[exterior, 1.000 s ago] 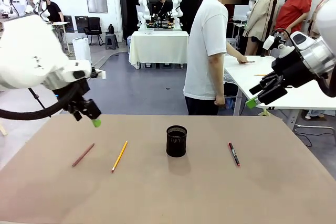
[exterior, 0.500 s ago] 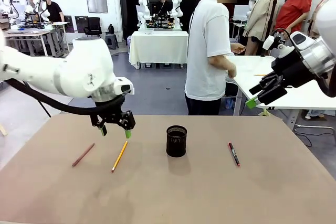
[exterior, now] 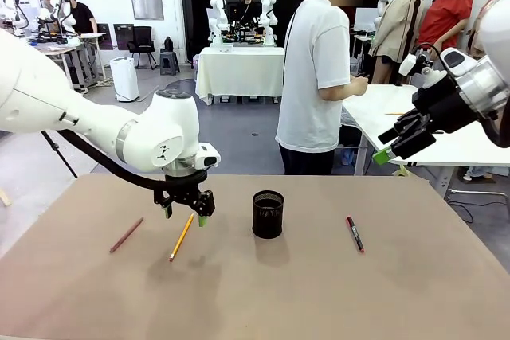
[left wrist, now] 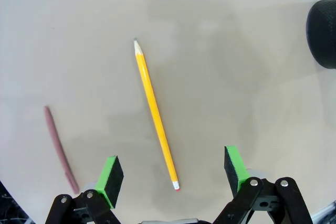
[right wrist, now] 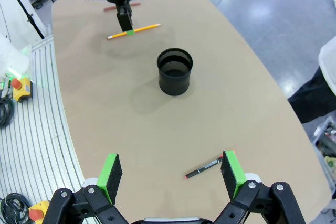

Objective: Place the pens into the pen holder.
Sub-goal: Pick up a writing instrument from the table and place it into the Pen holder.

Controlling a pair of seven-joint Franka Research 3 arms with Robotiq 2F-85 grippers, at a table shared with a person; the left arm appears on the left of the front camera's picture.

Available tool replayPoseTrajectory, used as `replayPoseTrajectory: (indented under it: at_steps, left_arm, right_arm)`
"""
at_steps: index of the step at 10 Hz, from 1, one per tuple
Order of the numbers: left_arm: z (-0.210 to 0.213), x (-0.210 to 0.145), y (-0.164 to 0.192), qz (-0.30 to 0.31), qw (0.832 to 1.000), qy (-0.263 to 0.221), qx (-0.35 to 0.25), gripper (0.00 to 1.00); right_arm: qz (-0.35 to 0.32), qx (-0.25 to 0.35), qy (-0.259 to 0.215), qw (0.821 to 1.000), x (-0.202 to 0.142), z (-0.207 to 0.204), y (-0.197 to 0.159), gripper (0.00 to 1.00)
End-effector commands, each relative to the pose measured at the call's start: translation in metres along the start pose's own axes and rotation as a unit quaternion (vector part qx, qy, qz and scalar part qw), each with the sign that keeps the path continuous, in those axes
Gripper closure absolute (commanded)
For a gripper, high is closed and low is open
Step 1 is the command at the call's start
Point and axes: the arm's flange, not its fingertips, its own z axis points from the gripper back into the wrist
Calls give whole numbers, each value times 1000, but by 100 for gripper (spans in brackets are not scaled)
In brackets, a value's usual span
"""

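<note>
Open and pointing down, my left gripper (exterior: 185, 214) hovers just above the far end of the yellow-orange pencil (exterior: 182, 236). In the left wrist view its green pads (left wrist: 111, 178) stand either side of that pencil (left wrist: 155, 114), apart from it. The reddish-brown pencil (exterior: 126, 235) lies further left on the table. The black mesh pen holder (exterior: 268, 214) stands upright mid-table with nothing seen inside it (right wrist: 175, 71). A black marker with red ends (exterior: 355, 233) lies right of it. My right gripper (exterior: 390, 145) hangs open, high at the right, with the marker (right wrist: 203, 168) below it.
The brown table (exterior: 263, 292) has bare room in front and between the items. A person in a white T-shirt (exterior: 315, 77) stands beyond the far edge, turned towards a white side table (exterior: 446, 145) at the right.
My left arm has swung in from the left edge and come down over the yellow-orange pencil, still open. The right arm has not moved. The person has shifted a little.
</note>
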Motion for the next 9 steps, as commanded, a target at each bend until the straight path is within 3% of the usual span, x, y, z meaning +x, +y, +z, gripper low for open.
replayPoseTrajectory:
  at_steps: [1,5,9]
  left_arm:
    - [-2,8,2,12,1000,-3,-10,0]
    - [0,0,0,0,1000,0,0,0]
    - [-24,17,0,12,1000,8,-21,0]
  right_arm:
    - [-6,2,-5,1000,2,0,0,0]
    - [-6,2,-5,1000,2,0,0,0]
    - [-6,2,-5,1000,2,0,0,0]
